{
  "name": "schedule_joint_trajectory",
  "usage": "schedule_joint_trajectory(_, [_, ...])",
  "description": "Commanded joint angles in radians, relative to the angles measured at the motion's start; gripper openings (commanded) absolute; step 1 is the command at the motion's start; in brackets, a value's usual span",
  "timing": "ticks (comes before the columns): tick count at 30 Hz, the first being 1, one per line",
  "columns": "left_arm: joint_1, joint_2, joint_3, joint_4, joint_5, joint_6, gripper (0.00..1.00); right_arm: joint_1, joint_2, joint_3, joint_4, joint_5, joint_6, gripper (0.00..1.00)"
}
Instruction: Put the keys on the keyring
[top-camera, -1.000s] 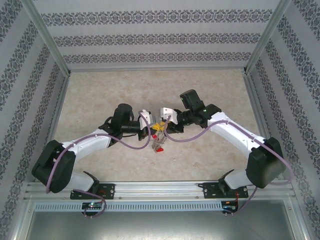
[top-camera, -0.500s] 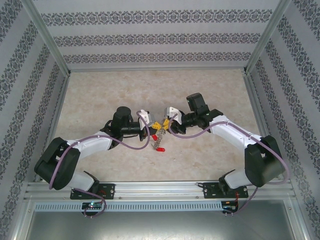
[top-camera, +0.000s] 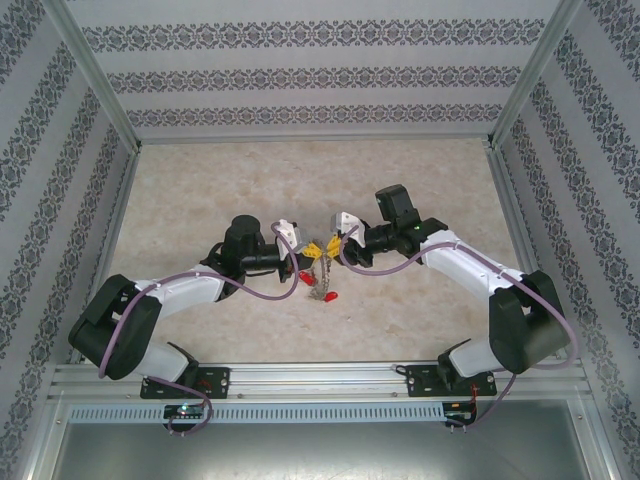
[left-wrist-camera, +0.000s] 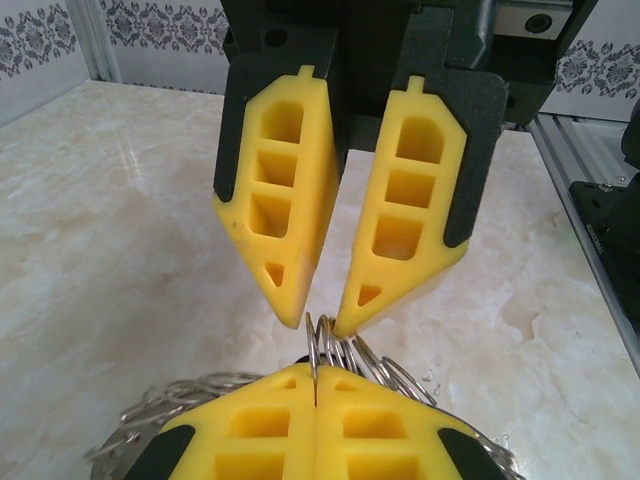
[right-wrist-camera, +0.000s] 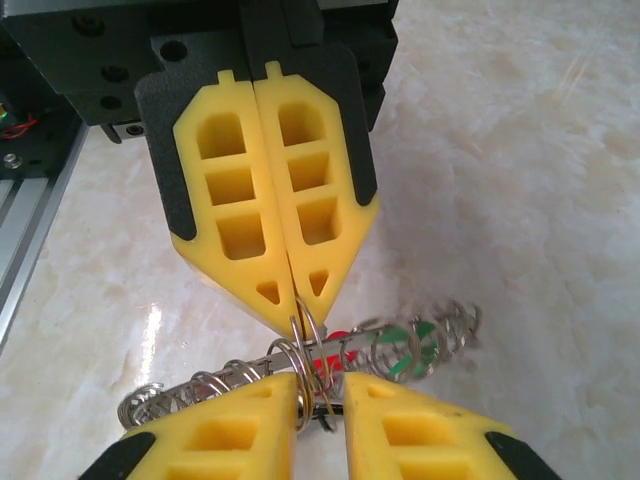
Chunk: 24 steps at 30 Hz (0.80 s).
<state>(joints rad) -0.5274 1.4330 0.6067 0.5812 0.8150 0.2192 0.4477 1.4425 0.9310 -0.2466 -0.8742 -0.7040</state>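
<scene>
The keyring (top-camera: 320, 287) hangs between both grippers above the table, its rim (right-wrist-camera: 230, 375) fringed with wire loops (left-wrist-camera: 372, 362). My left gripper (left-wrist-camera: 316, 380) is shut on one loop; it meets the right tip to tip (top-camera: 310, 253) and faces the other camera (right-wrist-camera: 297, 316). My right gripper (right-wrist-camera: 322, 386) stands narrowly open, with a few loops in the gap against one finger; its tips (left-wrist-camera: 320, 322) straddle the same loops. Two red keys (top-camera: 305, 277) (top-camera: 331, 294) dangle by the ring. One red head (right-wrist-camera: 335, 360) shows behind the loops.
The marble-patterned tabletop (top-camera: 200, 200) lies bare around the arms. An aluminium frame rail (top-camera: 320, 378) runs along the near edge, with patterned walls on the other sides. A green piece (right-wrist-camera: 410, 345) shows among the ring's far loops.
My right gripper has turned slightly and its jaws have narrowed around the loops. The hanging ring and red keys have shifted slightly. The left gripper stays shut.
</scene>
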Motion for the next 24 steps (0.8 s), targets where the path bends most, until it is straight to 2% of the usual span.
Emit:
schedule_joint_trajectory(1, [0.003,0.002,0.003,0.073,0.039,-0.007,0.0,0.006,0.008,0.001,0.015,-0.043,-0.007,0.22])
schedule_joint_trajectory(5, [0.003,0.01,0.009,0.077,0.042,-0.006,0.0,0.006,0.025,0.019,-0.004,-0.052,-0.026,0.18])
schedule_joint_trajectory(8, [0.003,0.015,0.012,0.083,0.039,-0.012,0.0,0.004,0.034,0.037,-0.043,-0.076,-0.031,0.28])
schedule_joint_trajectory(12, [0.004,0.011,0.012,0.084,0.02,-0.008,0.0,-0.011,-0.005,0.025,-0.055,-0.092,-0.021,0.3])
schedule_joint_trajectory(14, [0.003,0.008,0.01,0.082,0.007,-0.002,0.0,-0.02,-0.042,0.003,-0.035,-0.066,-0.006,0.37])
schedule_joint_trajectory(20, [0.004,-0.001,0.011,0.069,0.013,0.009,0.0,-0.026,-0.082,-0.025,0.005,0.095,0.003,0.35])
schedule_joint_trajectory(22, [0.003,-0.003,0.013,0.065,0.017,0.011,0.0,-0.015,-0.064,-0.008,-0.023,0.103,-0.034,0.3])
schedule_joint_trajectory(24, [0.003,-0.005,0.015,0.062,0.018,0.011,0.0,-0.007,-0.05,-0.004,-0.006,0.089,-0.033,0.31])
